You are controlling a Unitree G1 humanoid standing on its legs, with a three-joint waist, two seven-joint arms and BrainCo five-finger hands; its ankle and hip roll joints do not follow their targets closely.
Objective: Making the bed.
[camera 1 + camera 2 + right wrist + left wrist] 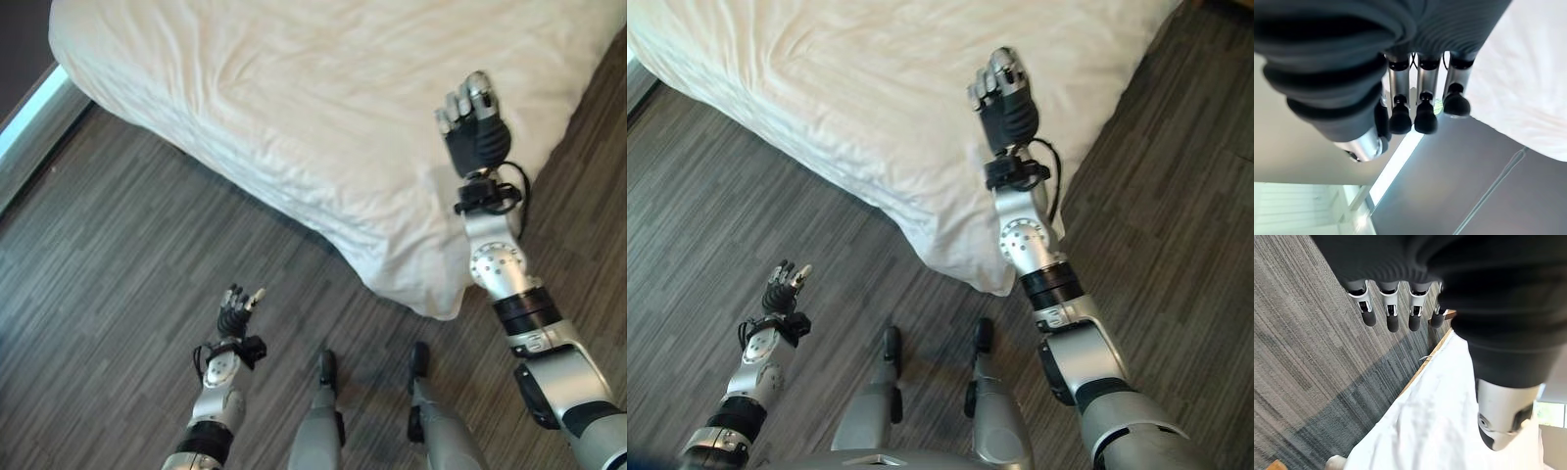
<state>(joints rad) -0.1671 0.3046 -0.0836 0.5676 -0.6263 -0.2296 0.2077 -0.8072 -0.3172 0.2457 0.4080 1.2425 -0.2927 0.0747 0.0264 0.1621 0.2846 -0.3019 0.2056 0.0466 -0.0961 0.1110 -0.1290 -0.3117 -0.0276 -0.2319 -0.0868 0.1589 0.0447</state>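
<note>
The bed is covered by a cream sheet (pixel 323 88) with soft wrinkles, and its near corner (pixel 431 294) droops toward the floor just ahead of me. My right hand (pixel 477 132) is raised over the sheet near that corner, back of the hand facing up, fingers (pixel 1422 98) curled in and holding nothing. My left hand (pixel 235 315) hangs low over the wooden floor, well clear of the bed on its left, with relaxed fingers (pixel 1393 316) and nothing in it. The left wrist view looks past that hand to the white sheet (pixel 1440 421).
Dark grey plank floor (pixel 118 274) runs along the bed's near side and right side. A pale skirting strip (pixel 29 117) lines the wall at far left. A thin wooden edge (pixel 1425 367) of the bed base peeks from under the sheet.
</note>
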